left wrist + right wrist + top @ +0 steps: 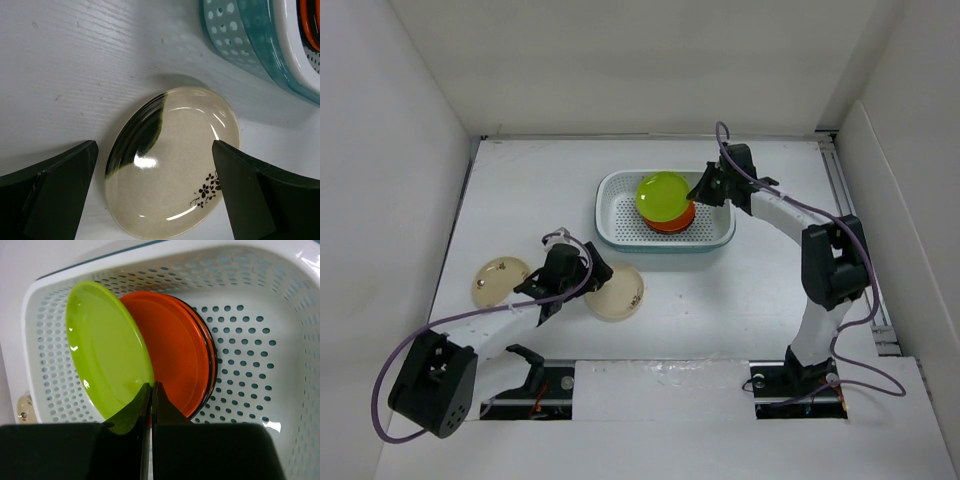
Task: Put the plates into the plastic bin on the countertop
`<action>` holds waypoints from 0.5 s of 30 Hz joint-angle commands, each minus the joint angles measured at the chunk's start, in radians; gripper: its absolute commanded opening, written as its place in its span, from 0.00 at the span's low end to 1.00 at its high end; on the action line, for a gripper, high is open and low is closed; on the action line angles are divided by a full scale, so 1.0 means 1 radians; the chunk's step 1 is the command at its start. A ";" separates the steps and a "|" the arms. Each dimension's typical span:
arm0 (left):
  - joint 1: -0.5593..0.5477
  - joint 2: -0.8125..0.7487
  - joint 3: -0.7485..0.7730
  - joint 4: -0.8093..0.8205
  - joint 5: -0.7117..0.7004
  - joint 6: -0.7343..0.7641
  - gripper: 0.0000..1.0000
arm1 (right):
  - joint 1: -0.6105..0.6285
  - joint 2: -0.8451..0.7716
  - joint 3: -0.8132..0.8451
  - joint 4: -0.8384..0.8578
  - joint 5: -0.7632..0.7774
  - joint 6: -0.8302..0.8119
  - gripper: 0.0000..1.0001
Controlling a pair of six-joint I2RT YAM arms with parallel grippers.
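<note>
right gripper (151, 396) pinched shut on rim of green plate (105, 345), holding it tilted inside bin (260, 335) over orange plates (175, 347). left gripper (154, 149) wide apart, fingers either side of tan plate (175, 175) flat on countertop (60, 75) just beside bin. second tan plate (500, 281) lies further left.

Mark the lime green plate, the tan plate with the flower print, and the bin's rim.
lime green plate (107, 347): right wrist view, middle of its glossy face.
tan plate (172, 165): left wrist view, centre of its well.
plastic bin (660, 243): top external view, near side of its rim.
</note>
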 commanded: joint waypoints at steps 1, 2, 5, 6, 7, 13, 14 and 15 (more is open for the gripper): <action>0.000 0.023 -0.027 0.031 0.037 0.014 1.00 | -0.009 0.013 0.058 0.070 -0.044 -0.008 0.00; 0.000 0.023 -0.027 0.031 0.038 0.014 1.00 | -0.009 0.013 0.058 0.070 -0.034 -0.008 0.00; 0.000 0.023 -0.027 0.022 0.038 0.014 1.00 | -0.009 0.013 0.058 0.070 -0.011 0.003 0.00; 0.000 0.034 -0.027 0.022 0.038 0.014 1.00 | -0.009 0.013 0.058 0.070 0.003 0.003 0.01; 0.000 0.034 -0.027 0.013 0.038 0.014 1.00 | -0.009 0.013 0.058 0.070 0.003 0.003 0.01; 0.000 0.057 -0.005 -0.007 0.047 0.024 1.00 | -0.018 0.010 0.038 0.070 -0.003 0.003 0.54; 0.000 0.057 -0.005 -0.007 0.047 0.024 1.00 | -0.018 0.001 0.027 0.070 -0.003 0.003 0.61; 0.000 0.066 -0.005 -0.007 0.047 0.024 1.00 | -0.018 -0.019 0.027 0.070 0.012 0.003 0.66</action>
